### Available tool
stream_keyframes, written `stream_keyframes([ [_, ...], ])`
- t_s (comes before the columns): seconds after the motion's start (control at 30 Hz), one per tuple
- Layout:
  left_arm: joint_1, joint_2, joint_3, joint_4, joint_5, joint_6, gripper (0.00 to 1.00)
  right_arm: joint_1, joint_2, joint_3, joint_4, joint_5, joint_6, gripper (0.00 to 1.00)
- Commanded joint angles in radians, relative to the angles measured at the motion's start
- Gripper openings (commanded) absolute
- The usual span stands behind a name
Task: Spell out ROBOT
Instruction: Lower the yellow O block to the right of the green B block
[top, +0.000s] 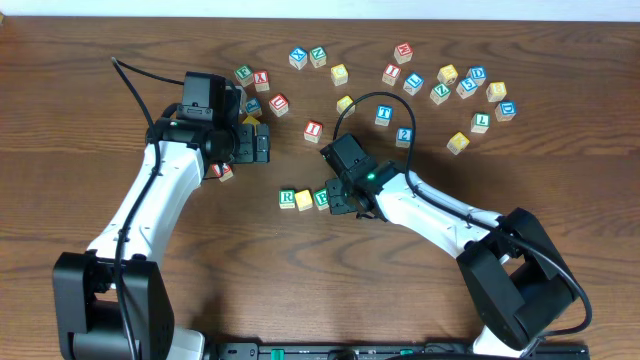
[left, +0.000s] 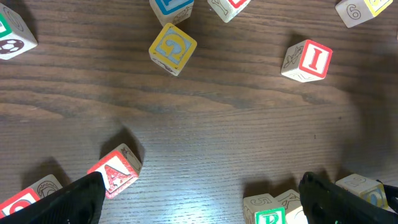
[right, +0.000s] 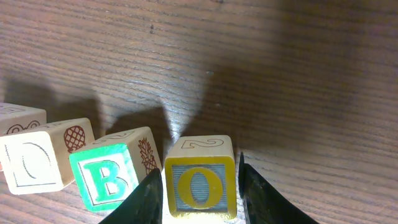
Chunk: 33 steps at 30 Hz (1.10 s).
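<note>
A row of letter blocks lies mid-table: a green R block (top: 287, 198), a yellow O block (top: 304, 200) and a green B block (top: 321, 198). My right gripper (top: 340, 200) is at the row's right end. In the right wrist view it (right: 200, 169) is shut on a second O block (right: 199, 188), yellow and blue, held just right of the B block (right: 104, 175) with a narrow gap between them. My left gripper (top: 262, 145) is open and empty, up and left of the row. In the left wrist view its fingers (left: 200, 186) straddle bare wood, with a red A block (left: 115, 171) by the left finger.
Several loose letter blocks are scattered along the back of the table, among them a blue T block (top: 383, 114) and a red I block (top: 313, 129). The left wrist view shows a yellow G block (left: 172, 48) and the red I block (left: 308, 60).
</note>
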Motion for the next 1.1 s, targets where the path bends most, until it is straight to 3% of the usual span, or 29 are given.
stream_keyframes([
  [0.0, 0.000, 0.001, -0.006, -0.003, 0.013, 0.018, 0.98, 0.005, -0.019, -0.006, 0.006, -0.002, 0.007, 0.35],
  [1.07, 0.000, 0.001, -0.006, -0.003, 0.013, 0.018, 0.98, 0.001, -0.019, -0.003, 0.037, -0.002, -0.009, 0.38],
])
